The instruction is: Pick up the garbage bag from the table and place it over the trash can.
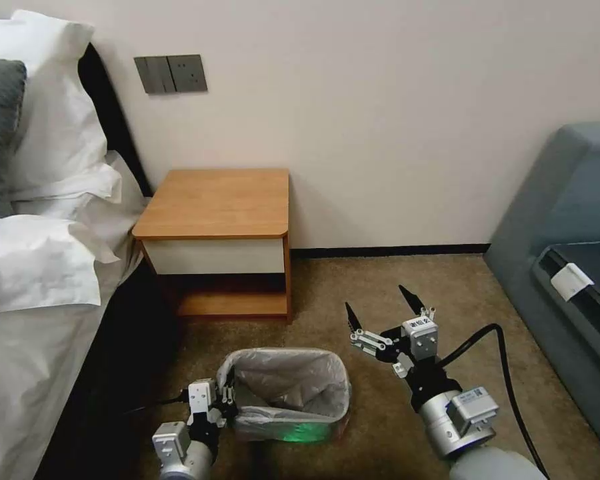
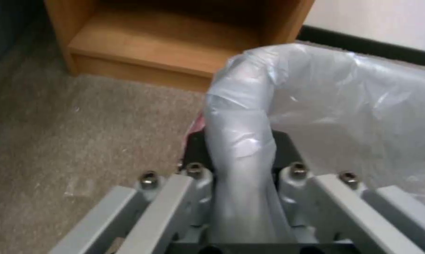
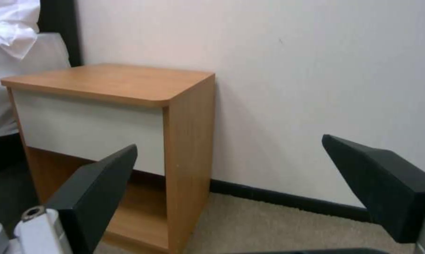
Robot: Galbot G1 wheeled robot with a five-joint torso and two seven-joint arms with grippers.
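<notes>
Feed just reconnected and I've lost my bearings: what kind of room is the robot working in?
Most likely a hotel bedroom: a bed with white pillows, a wooden nightstand against the wall, carpet, and a small trash can already lined with a bag.

The brown low-pile carpet floor (image 1: 380,293) carries the small nightstand worktop with orange-brown wooden top, white drawer front and lower wooden shelf (image 1: 217,200) against the wall, and, nearer the robot, the small rectangular reddish-pink plastic trash can (image 1: 293,427) lined with translucent grey film.
</notes>
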